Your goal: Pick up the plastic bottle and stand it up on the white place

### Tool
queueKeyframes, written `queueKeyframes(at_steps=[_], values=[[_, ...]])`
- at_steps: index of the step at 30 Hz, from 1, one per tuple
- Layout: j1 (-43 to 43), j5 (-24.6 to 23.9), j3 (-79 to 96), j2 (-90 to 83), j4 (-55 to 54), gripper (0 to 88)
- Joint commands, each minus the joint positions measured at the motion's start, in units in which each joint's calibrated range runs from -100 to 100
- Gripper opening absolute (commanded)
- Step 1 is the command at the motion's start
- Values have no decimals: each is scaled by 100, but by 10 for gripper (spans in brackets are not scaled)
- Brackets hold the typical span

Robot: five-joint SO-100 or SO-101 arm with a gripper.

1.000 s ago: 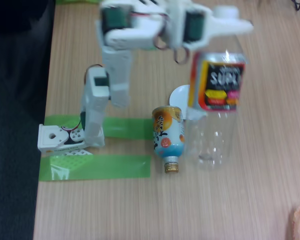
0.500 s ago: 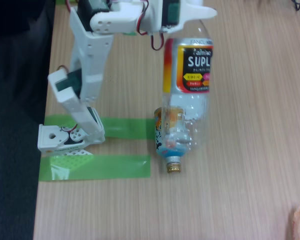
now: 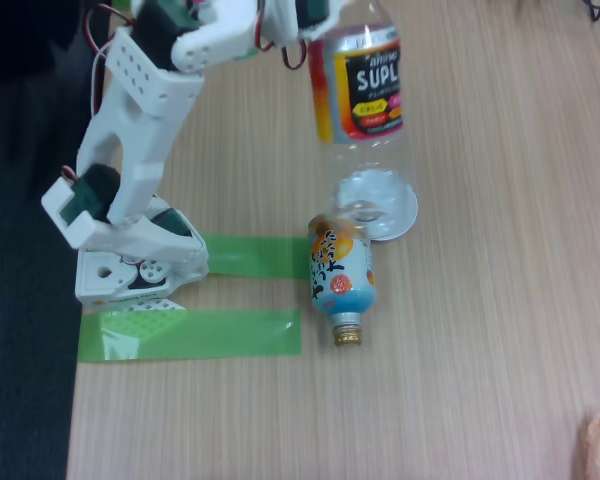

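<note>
I have the plastic bottle [image 3: 365, 110] up near the top edge of the fixed view, upright, its neck and cap cut off by the frame. It is clear and ribbed, thin-walled enough that the wood grain and the white place [image 3: 398, 215] show through its lower half. A glossy label wraps its upper body: black in the middle with white letters, yellow-orange down the left side, a red band along the bottom, and small yellow and pink patches under the lettering. Its rounded base sits over the white place, a flat, smooth round disc lying on the worktop [image 3: 500, 330]; I cannot tell whether the base touches the disc or hangs just above it.

My hand [image 3: 320, 15] is at the bottle's top, mostly out of frame, so I cannot tell whether my fingers are clamped on it or slack. My arm is white moulded plastic with dark motor blocks and thin red wires, folded back over its base [image 3: 130, 275].

Just below the disc lies a shorter bottle [image 3: 340, 275] on its side, wrapped in orange and light blue, gold neck pointing toward the bottom of the view. Two strips of shiny green tape [image 3: 205, 335] lie flat on the pale wood-grain worktop beside it.
</note>
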Motion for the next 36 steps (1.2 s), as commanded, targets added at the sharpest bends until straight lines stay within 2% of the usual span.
queueKeyframes(at_steps=[1, 6, 14, 19, 23, 27, 36], values=[[-49, -416, 640, -318, -205, 66], [18, -846, 938, -351, -454, 66], [-12, -1334, 1210, -292, -2051, 66], [40, -1486, 1672, -351, -2608, 66], [418, -1518, 1961, -368, -3132, 66], [788, -1749, 2106, -368, -3690, 66], [981, -2058, 3265, -1460, -3870, 66]])
